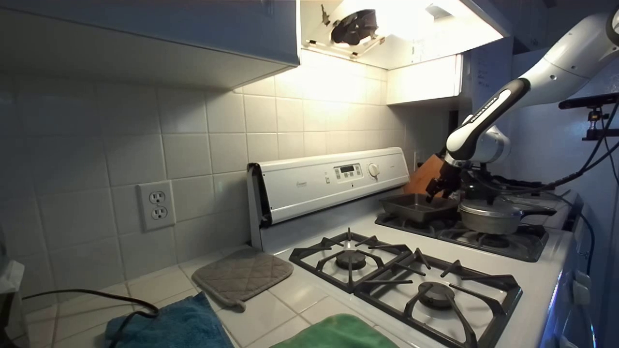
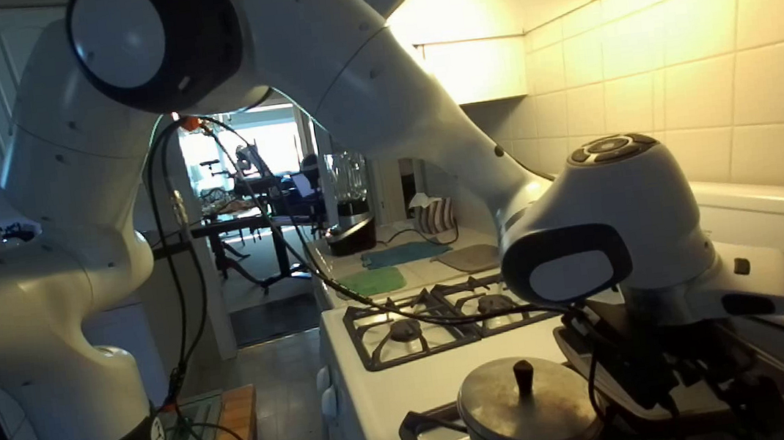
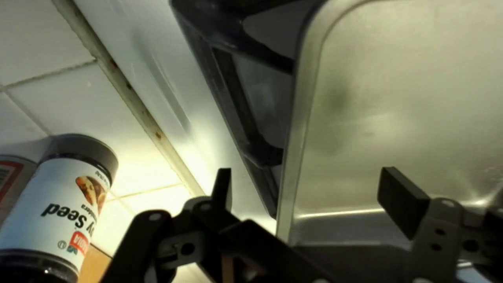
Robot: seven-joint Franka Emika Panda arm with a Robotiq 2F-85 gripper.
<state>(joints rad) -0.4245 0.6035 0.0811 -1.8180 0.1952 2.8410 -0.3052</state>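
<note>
In the wrist view my gripper (image 3: 310,192) stands open, its two dark fingers wide apart. Between and beyond them is a rectangular metal pan (image 3: 377,118); its pale rim (image 3: 303,118) crosses the gap. Nothing is held, and whether a finger touches the pan I cannot tell. An exterior view shows the gripper (image 1: 439,191) pointing down at the dark pan (image 1: 411,210) on a back burner. Beside that pan sits a lidded saucepan (image 1: 491,217), its black knob upright in an exterior view (image 2: 524,378). The arm's wrist hides part of the pan there.
A spice jar (image 3: 55,212) shows by the stove edge in the wrist view, with another jar (image 3: 11,177) beside it. Burner grates (image 1: 437,295) and the control panel (image 1: 309,183) flank the arm. A grey pot holder (image 1: 246,275), blue cloth (image 1: 169,326) and green cloth (image 1: 338,333) lie on the counter.
</note>
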